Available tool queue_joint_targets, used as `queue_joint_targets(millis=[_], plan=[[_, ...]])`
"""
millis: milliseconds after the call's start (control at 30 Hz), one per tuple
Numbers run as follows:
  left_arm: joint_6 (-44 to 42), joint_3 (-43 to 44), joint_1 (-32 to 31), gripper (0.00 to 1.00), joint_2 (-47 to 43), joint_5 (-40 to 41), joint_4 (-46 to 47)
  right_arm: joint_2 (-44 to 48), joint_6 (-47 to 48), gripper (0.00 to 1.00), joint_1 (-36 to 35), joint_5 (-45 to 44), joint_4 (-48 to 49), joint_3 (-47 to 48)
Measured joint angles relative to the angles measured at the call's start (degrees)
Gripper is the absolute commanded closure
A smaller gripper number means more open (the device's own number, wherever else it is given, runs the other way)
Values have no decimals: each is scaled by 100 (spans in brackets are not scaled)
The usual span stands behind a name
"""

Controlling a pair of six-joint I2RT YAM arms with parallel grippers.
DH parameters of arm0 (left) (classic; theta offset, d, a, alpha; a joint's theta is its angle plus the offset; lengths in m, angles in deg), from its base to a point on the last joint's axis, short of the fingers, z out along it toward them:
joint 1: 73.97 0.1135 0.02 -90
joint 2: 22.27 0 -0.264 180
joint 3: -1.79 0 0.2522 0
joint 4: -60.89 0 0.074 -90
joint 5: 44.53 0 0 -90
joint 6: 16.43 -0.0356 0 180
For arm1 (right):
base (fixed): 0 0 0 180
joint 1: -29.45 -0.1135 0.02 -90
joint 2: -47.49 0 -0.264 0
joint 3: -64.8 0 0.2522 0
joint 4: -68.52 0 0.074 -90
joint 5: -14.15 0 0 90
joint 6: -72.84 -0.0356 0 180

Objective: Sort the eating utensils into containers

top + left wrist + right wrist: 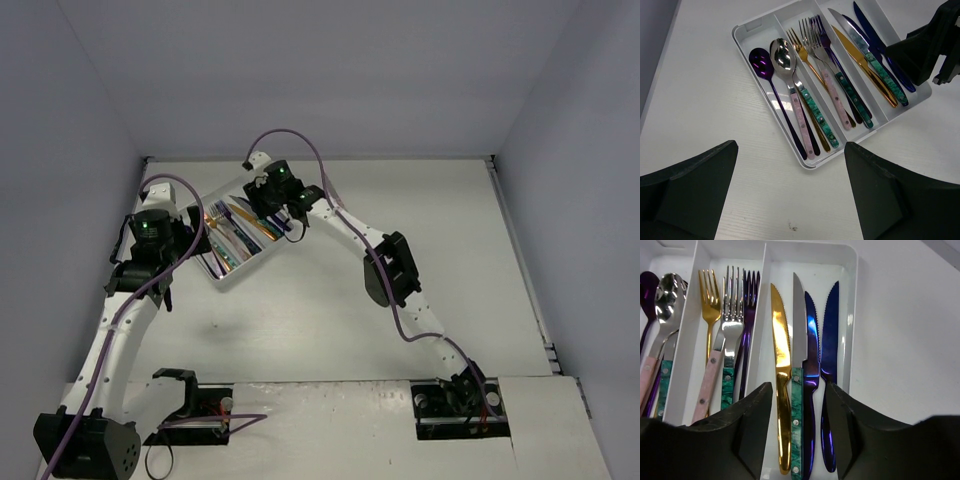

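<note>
White cutlery tray (741,31) sits angled on the white desk (700,100) at far left, and all but one of the visible utensils are in it. It has three long compartments.

- Left compartment: purple spoon (760,62) and silver spoon (782,52) with a pink handle. There are also teal and gold handles whose heads I can't make out.
- Middle compartment: gold fork (709,290), silver fork (731,295) and purple fork (751,285), tines side by side. Pink and teal handles are in there too.
- Right compartment: gold knife (780,340), teal-handled knife (797,330) and two dark blue knives (811,340), lying parallel with blades toward the far wall.

Right gripper (799,390) hangs low over the knife compartment at the handle end. Its jaws are partly apart, with the knife handles showing in the gap. Nothing is pinched, and the knives lie flat in the tray.

Left gripper (791,150) is spread wide and holds nothing. It is above the desk just off the tray's near end, looking down at the spoon handles.
</note>
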Motion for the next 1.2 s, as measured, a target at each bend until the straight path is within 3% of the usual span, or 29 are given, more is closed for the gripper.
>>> queue_joint_targets(millis=[167,333,633,833,1200], plan=[[0,0,-3,14,0,-2,2,184,3,52,45,-110,166,-597],[-2,0,-3,14,0,-2,0,876,22,52,267,-356,172,-1807],[0,0,-5,14,2,-24,2,2336,292,51,1572,-449,348,-3544],[0,0,-25,14,9,-29,2,2426,427,51,2016,-344,341,-3926],[0,0,-25,14,17,-44,2,1993,459,53,2055,-42,369,-3798]])
